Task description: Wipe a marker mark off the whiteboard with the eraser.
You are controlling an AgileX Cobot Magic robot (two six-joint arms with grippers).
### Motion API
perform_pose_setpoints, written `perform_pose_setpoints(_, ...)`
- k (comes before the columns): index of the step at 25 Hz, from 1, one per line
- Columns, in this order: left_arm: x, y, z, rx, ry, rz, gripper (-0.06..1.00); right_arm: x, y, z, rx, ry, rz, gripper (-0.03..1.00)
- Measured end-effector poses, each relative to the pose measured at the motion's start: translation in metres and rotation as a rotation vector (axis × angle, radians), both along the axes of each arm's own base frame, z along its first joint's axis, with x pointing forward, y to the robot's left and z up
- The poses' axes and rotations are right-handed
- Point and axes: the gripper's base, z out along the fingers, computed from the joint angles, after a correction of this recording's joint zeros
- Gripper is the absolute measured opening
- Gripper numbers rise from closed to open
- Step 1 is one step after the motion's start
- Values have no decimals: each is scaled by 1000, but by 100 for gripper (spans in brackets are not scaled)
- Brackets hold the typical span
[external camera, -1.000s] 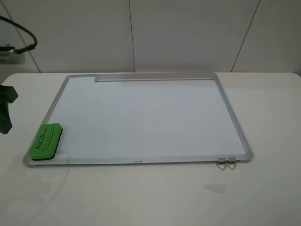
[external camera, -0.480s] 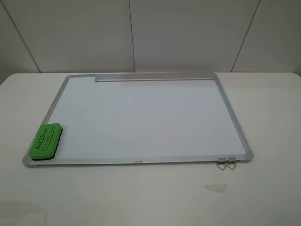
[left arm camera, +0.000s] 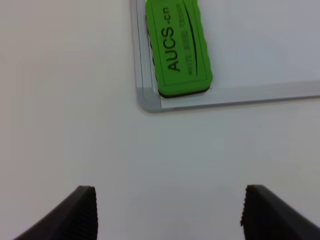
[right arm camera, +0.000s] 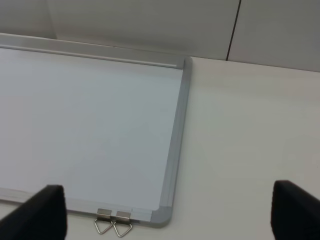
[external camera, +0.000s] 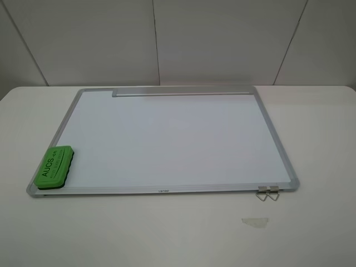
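The whiteboard [external camera: 167, 142] lies flat on the white table, with its grey tray strip [external camera: 183, 92] along the far edge. The green eraser [external camera: 54, 167] rests on the board's near left corner, lettering up. No marker mark shows on the board in any view. Neither gripper appears in the exterior view. In the left wrist view my left gripper [left arm camera: 167, 215] is open over bare table, a short way off the eraser [left arm camera: 177, 47] and the board corner [left arm camera: 147, 102]. My right gripper [right arm camera: 167, 215] is open and empty, near the board's right corner [right arm camera: 162, 215].
Two metal clips [external camera: 268, 192] hang off the board's near right edge, also seen in the right wrist view as clips [right arm camera: 113, 221]. A small pale scrap [external camera: 255, 221] lies on the table in front of them. A panelled wall stands behind the table.
The left arm and its cable, at the left edge of the exterior view one second ago, have drawn out of sight. The eraser and the board have not moved.
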Motion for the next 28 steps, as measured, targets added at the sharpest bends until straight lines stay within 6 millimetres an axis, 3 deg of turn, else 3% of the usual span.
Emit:
perform_pose_setpoints(20, -53, 5, 6, -31, -362, -3, 62, 0, 0, 0, 0, 0, 0, 82)
perform_pose_setpoints(28, -54, 5, 5, -30, -369, -1, 62, 0, 0, 0, 0, 0, 0, 82)
